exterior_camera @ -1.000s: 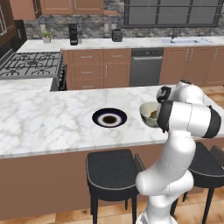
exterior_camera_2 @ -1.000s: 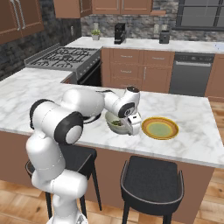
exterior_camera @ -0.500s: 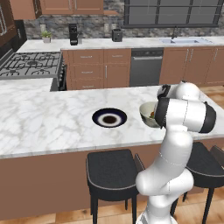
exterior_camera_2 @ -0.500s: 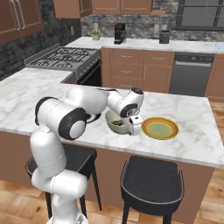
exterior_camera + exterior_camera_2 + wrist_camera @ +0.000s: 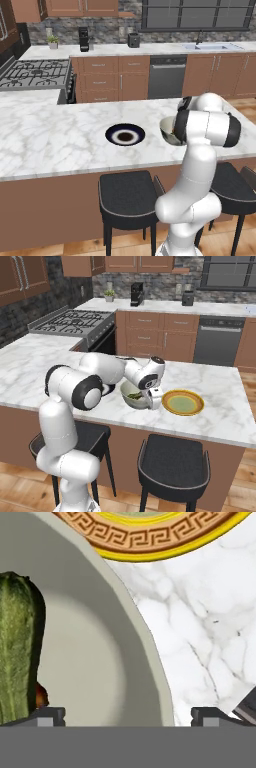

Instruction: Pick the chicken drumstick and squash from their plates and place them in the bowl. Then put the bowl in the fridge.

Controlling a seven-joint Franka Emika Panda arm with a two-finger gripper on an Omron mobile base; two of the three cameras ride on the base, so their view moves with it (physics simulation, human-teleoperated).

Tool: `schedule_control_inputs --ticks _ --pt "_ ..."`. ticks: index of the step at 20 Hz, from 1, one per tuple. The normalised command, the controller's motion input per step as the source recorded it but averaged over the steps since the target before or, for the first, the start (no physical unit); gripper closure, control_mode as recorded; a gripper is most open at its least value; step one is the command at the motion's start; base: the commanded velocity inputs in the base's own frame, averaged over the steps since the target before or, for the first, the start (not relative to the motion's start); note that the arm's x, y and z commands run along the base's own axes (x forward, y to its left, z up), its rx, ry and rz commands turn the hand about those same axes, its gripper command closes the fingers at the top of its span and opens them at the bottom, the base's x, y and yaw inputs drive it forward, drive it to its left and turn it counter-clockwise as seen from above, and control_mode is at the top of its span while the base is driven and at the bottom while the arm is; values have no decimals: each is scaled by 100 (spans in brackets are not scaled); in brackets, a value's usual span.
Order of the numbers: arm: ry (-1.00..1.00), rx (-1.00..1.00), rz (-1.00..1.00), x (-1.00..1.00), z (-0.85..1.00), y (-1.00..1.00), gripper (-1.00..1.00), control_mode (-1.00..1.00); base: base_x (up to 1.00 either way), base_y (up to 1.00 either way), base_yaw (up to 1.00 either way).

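Jaws wide open straddle the glossy bowl's (image 5: 130, 637) rim; loaded, likely slippery, so pinch the wall squarely.

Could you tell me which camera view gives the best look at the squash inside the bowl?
The hand view: the squash appears large, green and ridged, lying in the bowl. The right base view shows a small green sliver in the bowl; in the left base view the arm hides most of the bowl.

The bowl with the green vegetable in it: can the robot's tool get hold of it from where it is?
Probably yes: the open tool sits at the bowl, fingers either side of its rim, nothing between.
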Motion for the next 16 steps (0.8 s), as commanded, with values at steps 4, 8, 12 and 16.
schedule_control_inputs --ticks 4,8,12,16 --pt "0 0 -7 -2 -23 0 -100 -100 0 0 0" --pt "0 0 -7 -7 -21 -1 -100 -100 0 0 0" --pt "0 0 -6 -7 -9 2 -100 -100 0 0 0" --pt "-1 0 -4 -2 -6 18 100 -100 0 0 0"
